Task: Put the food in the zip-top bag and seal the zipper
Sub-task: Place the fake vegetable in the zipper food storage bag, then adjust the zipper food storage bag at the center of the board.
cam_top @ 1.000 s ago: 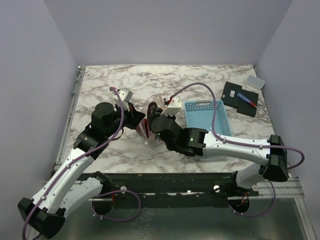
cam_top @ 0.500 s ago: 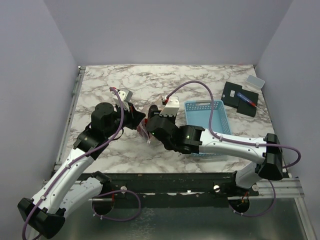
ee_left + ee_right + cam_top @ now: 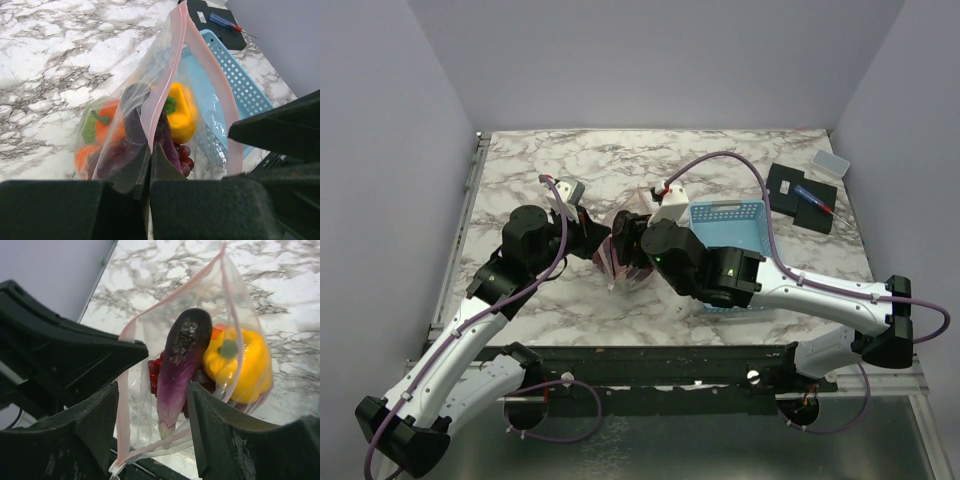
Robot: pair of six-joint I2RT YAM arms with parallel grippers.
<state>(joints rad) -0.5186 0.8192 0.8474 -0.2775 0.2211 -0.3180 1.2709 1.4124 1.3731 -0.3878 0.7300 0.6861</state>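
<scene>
A: Where is the bag (image 3: 122,125)?

B: Mid-table (image 3: 50,60), just beside the blue basket (image 3: 240,85), mouth standing open, its pink zipper (image 3: 210,65) unsealed.

A: What is inside?

B: An eggplant (image 3: 180,360) lying in the mouth, a yellow pepper (image 3: 240,360), grapes (image 3: 185,152), and something orange with a green stalk (image 3: 100,127).

A: And the grippers?

B: The left gripper (image 3: 150,152) is pressed together, pinching the bag's rim. The right gripper (image 3: 155,390) hangs over the mouth, fingers spread, gripping nothing.
</scene>
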